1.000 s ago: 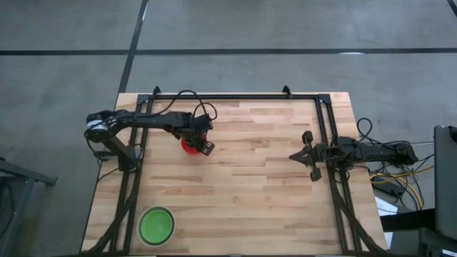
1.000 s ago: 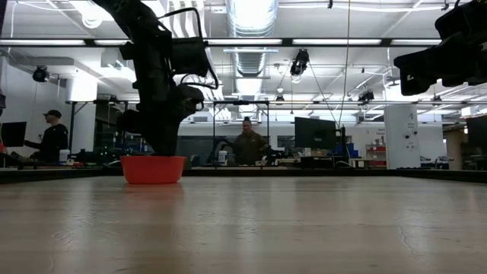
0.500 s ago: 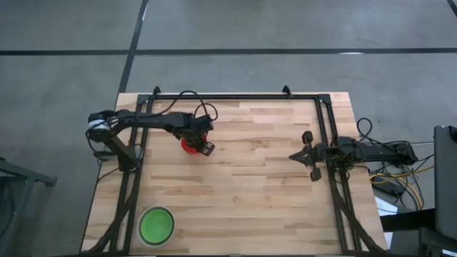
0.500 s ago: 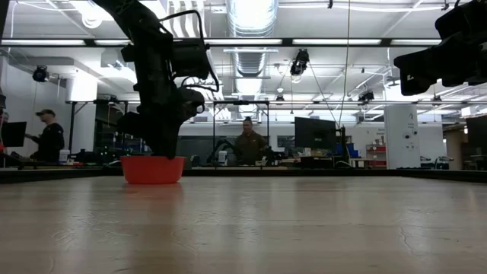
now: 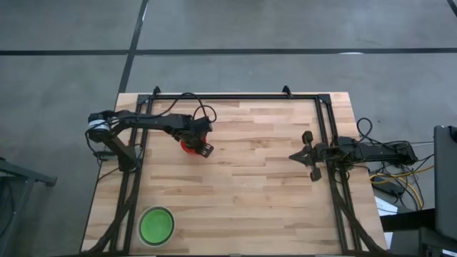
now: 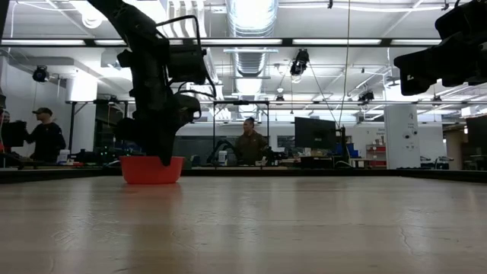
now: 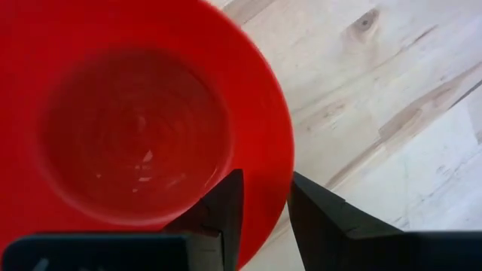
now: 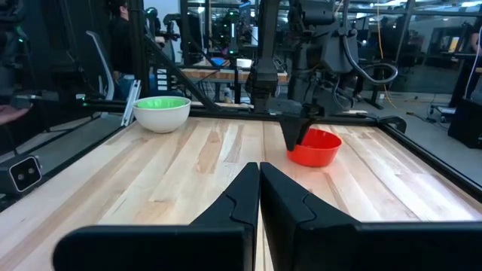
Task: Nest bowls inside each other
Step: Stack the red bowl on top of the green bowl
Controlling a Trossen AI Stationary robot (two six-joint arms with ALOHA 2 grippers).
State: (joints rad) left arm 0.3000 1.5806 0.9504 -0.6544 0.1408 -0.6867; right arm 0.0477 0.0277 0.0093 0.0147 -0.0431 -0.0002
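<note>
A small red bowl (image 5: 186, 147) stands upright on its base on the wooden table, at the far left (image 6: 151, 169). My left gripper (image 7: 265, 203) points steeply down over it and is open. One finger is over the bowl's inside and the other is outside its rim (image 7: 282, 150). Near the table's front left corner, a green bowl sits inside a whitish bowl (image 5: 156, 225) (image 8: 161, 111). My right gripper (image 8: 258, 177) waits at the right edge, level and shut, with nothing in it. My left gripper straddles the red bowl's rim (image 7: 267, 162) from above, at the side toward the table's right. Red wall shows in the gap between the fingers. I cannot tell whether either finger touches it. The bowl stays on the table.
A black frame (image 5: 235, 96) runs along the far edge and down both sides of the table. Bare wood lies between the red bowl and the right arm. People stand in the room behind the table.
</note>
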